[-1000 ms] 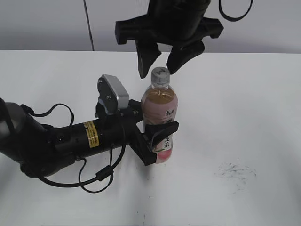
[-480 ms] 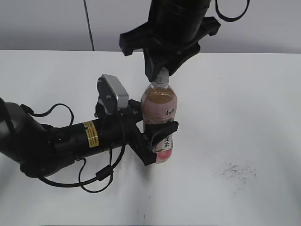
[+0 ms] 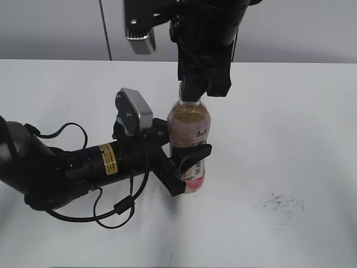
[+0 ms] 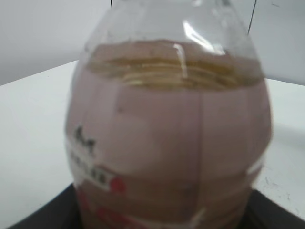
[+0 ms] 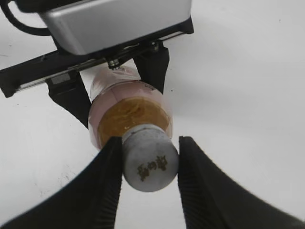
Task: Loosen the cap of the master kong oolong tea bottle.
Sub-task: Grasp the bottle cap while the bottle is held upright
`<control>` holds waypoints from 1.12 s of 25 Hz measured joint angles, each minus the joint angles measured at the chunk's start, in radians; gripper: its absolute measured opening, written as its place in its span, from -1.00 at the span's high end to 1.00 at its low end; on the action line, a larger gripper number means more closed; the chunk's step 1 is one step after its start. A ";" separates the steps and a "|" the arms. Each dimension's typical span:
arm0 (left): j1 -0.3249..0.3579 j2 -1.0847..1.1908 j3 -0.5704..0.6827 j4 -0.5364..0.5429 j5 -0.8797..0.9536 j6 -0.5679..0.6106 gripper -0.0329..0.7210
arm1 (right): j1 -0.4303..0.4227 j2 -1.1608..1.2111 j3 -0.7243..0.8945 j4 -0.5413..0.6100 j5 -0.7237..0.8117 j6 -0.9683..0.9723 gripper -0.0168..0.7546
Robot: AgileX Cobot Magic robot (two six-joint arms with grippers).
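The master kong oolong tea bottle (image 3: 189,125) stands upright on the white table, with amber tea and a pale pink label; it fills the left wrist view (image 4: 167,143). My left gripper (image 3: 187,170) is shut on the bottle's lower body from the left. My right gripper (image 3: 198,89) points down from above and is shut on the silver-grey cap (image 5: 150,164). In the right wrist view its two black fingers (image 5: 148,167) press on both sides of the cap. In the exterior view the cap is almost hidden by the fingers.
The left arm lies low across the table (image 3: 83,164), with a black cable loop (image 3: 114,215) in front of it. Dark scuff marks (image 3: 279,204) are on the table at the right. A grey wall stands behind the table.
My right gripper closed on the cap and turned about its vertical axis. The bottle and left gripper stayed put.
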 joint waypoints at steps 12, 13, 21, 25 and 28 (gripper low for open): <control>0.000 0.000 -0.001 0.000 0.001 0.001 -0.11 | 0.000 -0.023 -0.048 -0.007 -0.005 0.466 -0.56; 0.000 0.000 -0.001 0.000 0.001 0.001 -0.11 | 0.000 -0.027 -0.061 -0.007 -0.005 0.594 -0.54; 0.000 0.000 -0.001 0.001 0.001 0.002 -0.11 | 0.000 -0.031 -0.055 -0.021 -0.006 1.239 -0.48; 0.000 0.000 -0.001 0.001 0.001 0.003 -0.11 | 0.000 -0.031 0.016 -0.016 -0.006 1.270 -0.48; 0.000 0.000 -0.001 0.001 0.001 0.003 -0.11 | 0.000 -0.031 0.028 -0.004 -0.006 1.272 -0.44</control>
